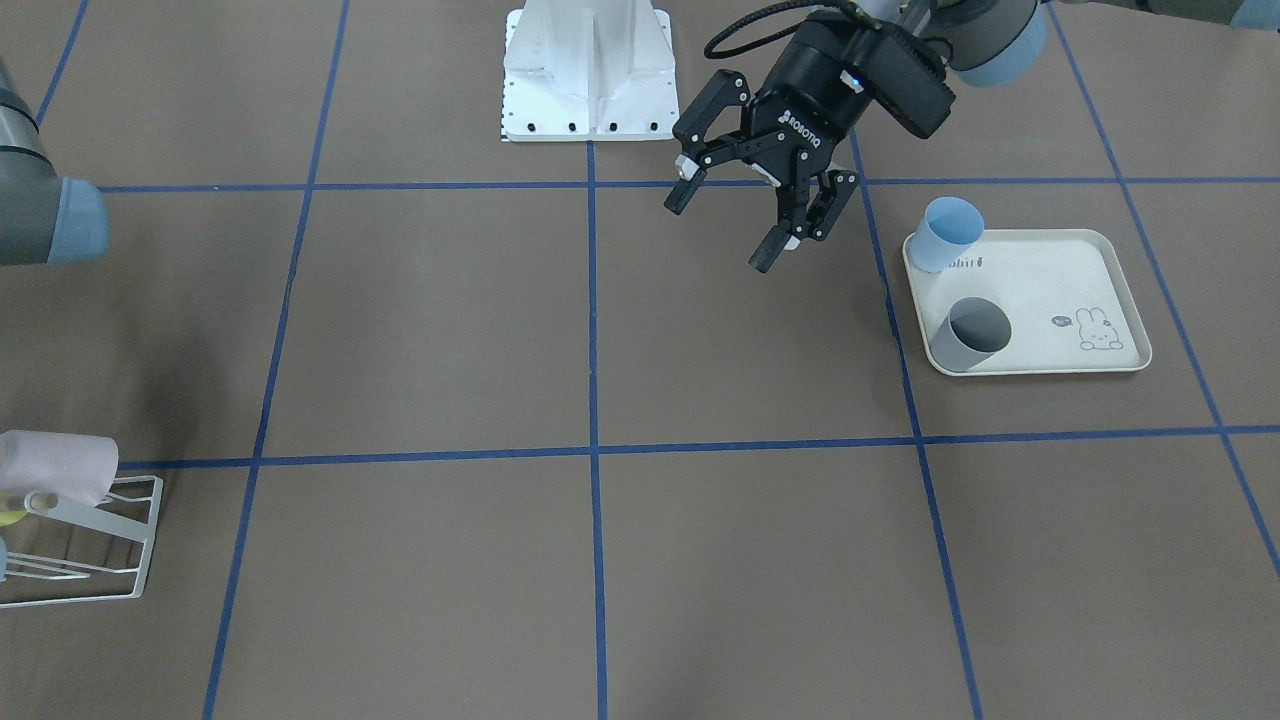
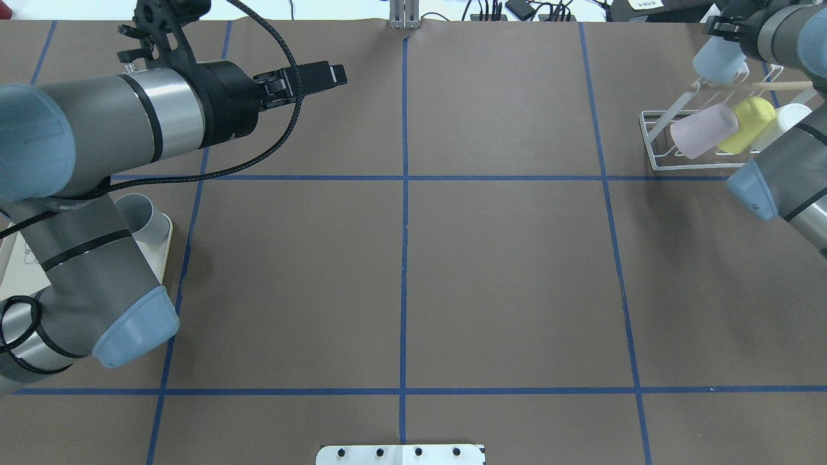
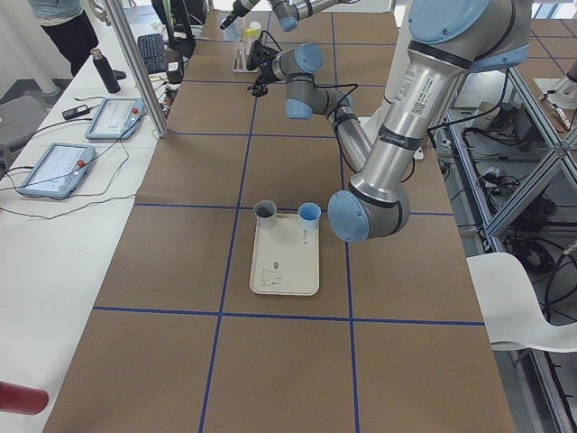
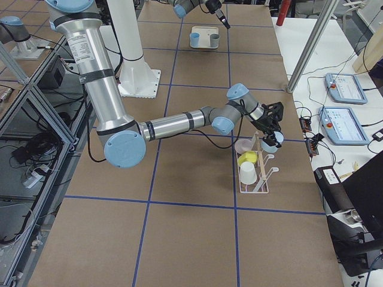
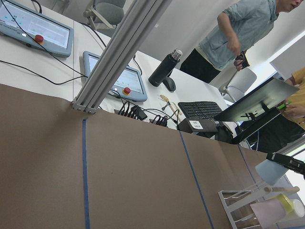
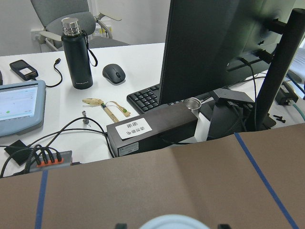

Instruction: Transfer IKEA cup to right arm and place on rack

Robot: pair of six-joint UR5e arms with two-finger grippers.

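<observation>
While the right arm reaches to its own end of the counter, the right end effector grips the IKEA cup, a pale blue tumbler, between its two fingers (the right wrist view shows only the cup's pale rim, at the bottom edge, flanked by dark fingertips). The cup hangs at the far end of the rack, just at the tip of the light wooden rod. Whether it touches rod or prong cannot be told. Three further cups lie tilted on the rack, side by side: a pink cup, a yellow cup and a white cup. The left end effector hangs above the counter with its fingers spread wide and nothing between them, in front of the robot's base and near the cream tray. In the tray a second pale blue cup stands at one corner with a grey cup beside it, both mouth-up. Blue tape lines divide the brown counter into squares.
</observation>
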